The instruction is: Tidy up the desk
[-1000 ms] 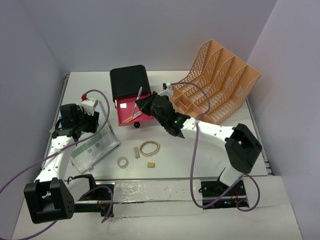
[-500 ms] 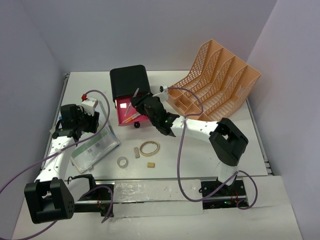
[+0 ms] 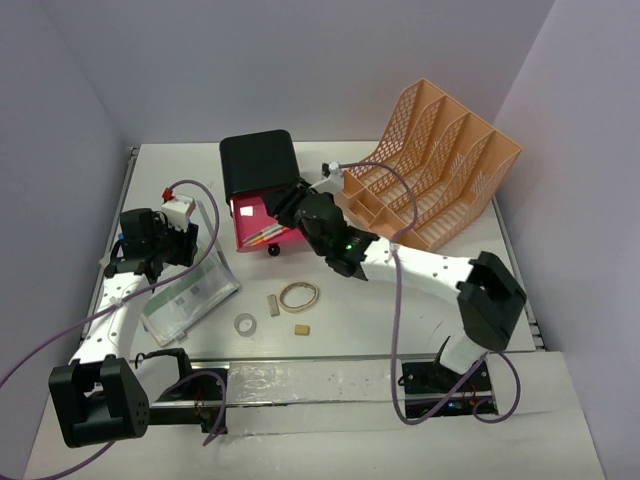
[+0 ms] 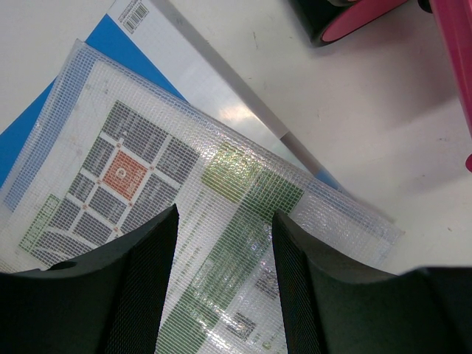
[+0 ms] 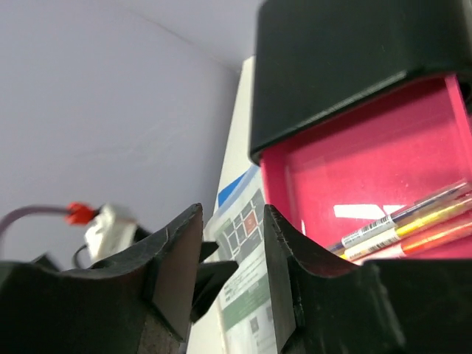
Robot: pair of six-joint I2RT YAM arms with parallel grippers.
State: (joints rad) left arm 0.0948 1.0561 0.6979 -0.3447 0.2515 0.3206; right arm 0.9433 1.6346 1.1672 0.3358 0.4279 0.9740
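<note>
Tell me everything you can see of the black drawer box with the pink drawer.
The drawer box is a glossy black case with rounded corners, plastic by its look. It stands far back on the desk, left of the orange mesh rack. Its pink drawer is pulled open toward the arms and holds several pens lying flat. The right end effector hovers open close by the drawer; contact is unclear.

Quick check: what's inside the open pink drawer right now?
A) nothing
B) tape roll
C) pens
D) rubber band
C: the right wrist view shows several pens lying in the open pink drawer; the rubber band and tape roll sit out on the desk.
</note>
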